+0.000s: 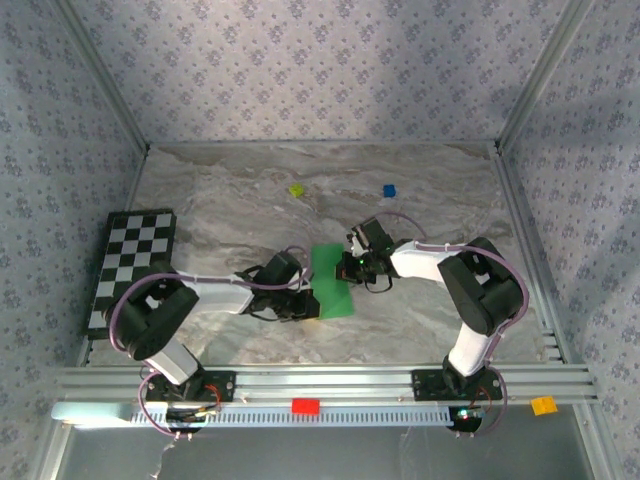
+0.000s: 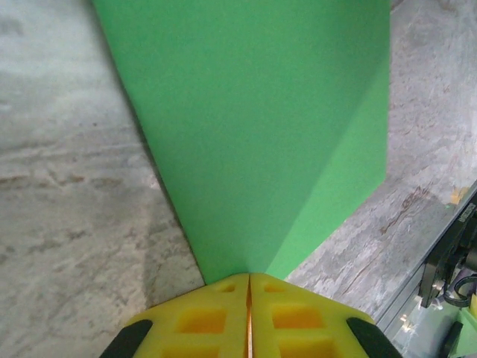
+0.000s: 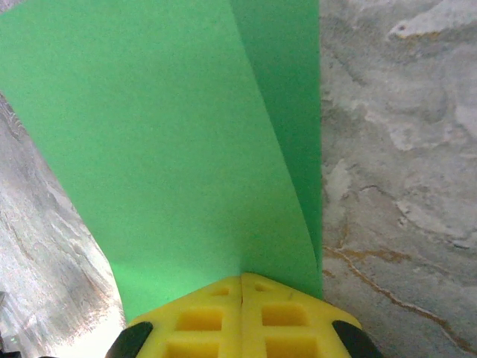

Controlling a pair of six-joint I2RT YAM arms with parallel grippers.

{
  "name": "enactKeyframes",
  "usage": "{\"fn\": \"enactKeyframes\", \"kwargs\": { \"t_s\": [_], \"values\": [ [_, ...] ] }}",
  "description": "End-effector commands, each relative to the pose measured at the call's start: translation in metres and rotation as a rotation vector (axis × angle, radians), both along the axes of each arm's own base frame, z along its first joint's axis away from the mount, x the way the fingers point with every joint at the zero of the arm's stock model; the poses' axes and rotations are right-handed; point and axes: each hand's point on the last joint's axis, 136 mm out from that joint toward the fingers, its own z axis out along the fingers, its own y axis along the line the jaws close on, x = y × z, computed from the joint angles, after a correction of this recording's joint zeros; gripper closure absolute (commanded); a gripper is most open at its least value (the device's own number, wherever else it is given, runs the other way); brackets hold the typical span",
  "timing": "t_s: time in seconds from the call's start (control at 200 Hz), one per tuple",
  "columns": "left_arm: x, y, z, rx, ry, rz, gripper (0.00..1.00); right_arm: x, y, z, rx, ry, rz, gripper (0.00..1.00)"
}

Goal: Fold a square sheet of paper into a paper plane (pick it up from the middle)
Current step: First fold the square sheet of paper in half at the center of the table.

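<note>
Pinching the green paper (image 2: 253,134) at the bottom of the left wrist view, the left gripper (image 2: 250,282) has its yellow pads (image 2: 201,321) pressed together on one edge. The right gripper (image 3: 242,282) clamps the opposite edge likewise. Between them, at the centre of the overhead frame, the sheet lies partly folded, two layers showing, over the marbled table (image 1: 440,330). If the arms pull apart or twist unevenly, I judge the thin paper could tear, slip free or crease crooked. Farther up, a yellow block (image 1: 296,189) and a blue block (image 1: 389,190) sit well apart from it. No brand or writing is readable.
</note>
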Motion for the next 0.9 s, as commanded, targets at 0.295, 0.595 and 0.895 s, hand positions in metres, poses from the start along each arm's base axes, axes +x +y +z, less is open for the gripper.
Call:
{"fn": "enactKeyframes", "kwargs": {
  "t_s": [0.295, 0.595, 0.895],
  "values": [
    [-0.02, 0.019, 0.012, 0.187, -0.047, -0.096, 0.94, -0.04, -0.044, -0.047, -0.211, 0.168, -0.036, 1.0],
    [0.05, 0.002, 0.075, 0.015, -0.193, 0.069, 0.95, -0.04, -0.042, -0.047, -0.204, 0.166, -0.035, 1.0],
    [0.105, -0.015, 0.062, -0.052, -0.138, 0.115, 0.98, -0.04, -0.042, -0.048, -0.201, 0.168, -0.036, 1.0]
  ]
}}
